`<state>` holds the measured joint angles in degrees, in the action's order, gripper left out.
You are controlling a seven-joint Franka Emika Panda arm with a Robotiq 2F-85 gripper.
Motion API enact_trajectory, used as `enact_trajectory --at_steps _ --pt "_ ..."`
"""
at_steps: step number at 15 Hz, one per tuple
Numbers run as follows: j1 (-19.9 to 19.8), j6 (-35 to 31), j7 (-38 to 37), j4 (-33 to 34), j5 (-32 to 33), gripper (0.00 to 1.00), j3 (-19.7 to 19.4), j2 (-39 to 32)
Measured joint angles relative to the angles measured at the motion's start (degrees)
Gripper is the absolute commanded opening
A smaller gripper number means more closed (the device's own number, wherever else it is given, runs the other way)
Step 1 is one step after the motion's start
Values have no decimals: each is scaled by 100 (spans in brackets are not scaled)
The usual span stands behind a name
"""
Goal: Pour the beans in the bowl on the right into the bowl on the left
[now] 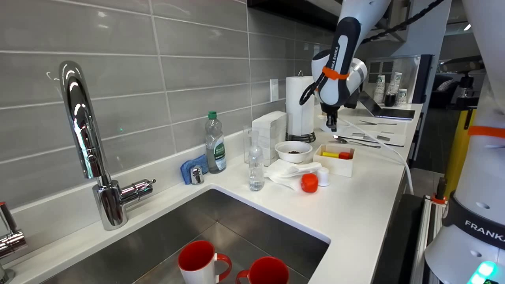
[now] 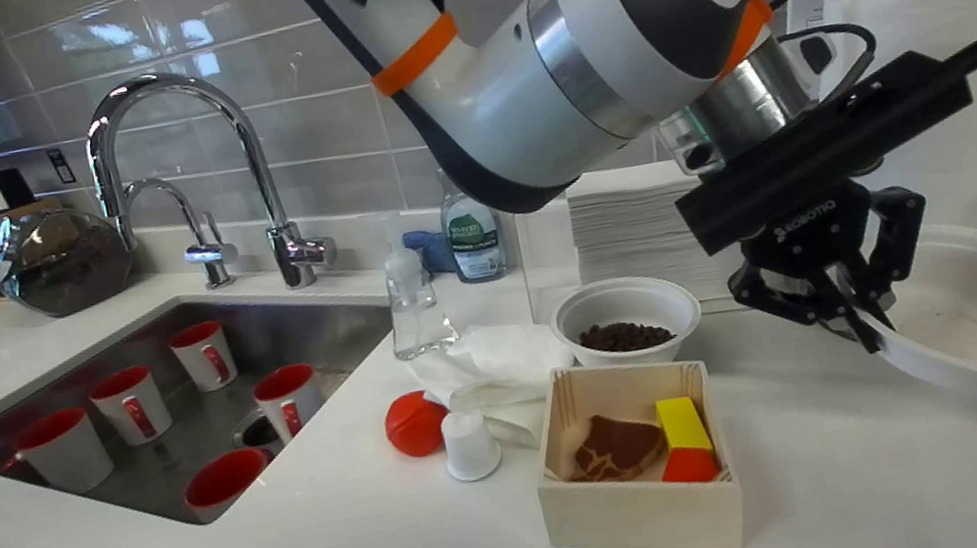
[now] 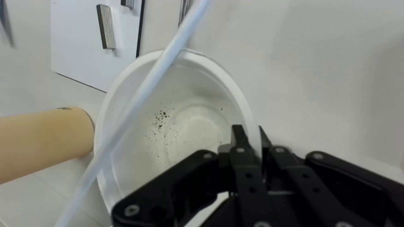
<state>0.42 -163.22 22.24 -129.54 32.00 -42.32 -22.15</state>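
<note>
Bowl rim (image 3: 238, 94) btwn fingers (image 3: 239, 134); cable (image 3: 135, 101) nr

The white arm (image 2: 501, 113) arches over and down in front of me (a green light (image 1: 485, 269) glows at its base (image 1: 457, 246)), its wrist (image 2: 753, 106) canted, the black gripper (image 3: 251, 135) slanting downward with both fingers (image 3: 239, 137) clamped close together.
</note>
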Motion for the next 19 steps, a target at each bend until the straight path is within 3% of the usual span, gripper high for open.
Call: enact_trajectory --at_steps 3,6,8,16,17,19 --pt "230 432 -824 -23 717 0 15 0" --pt "196 778 -1269 -102 1024 0 319 61" --pt "69 885 -1448 -167 1056 25 599 122" --pt "-900 1010 -1596 -213 864 92 1703 555" --pt "-1012 1070 -1514 -221 750 99 1809 709" --pt "-1182 1260 -1275 -261 504 100 1971 1098"
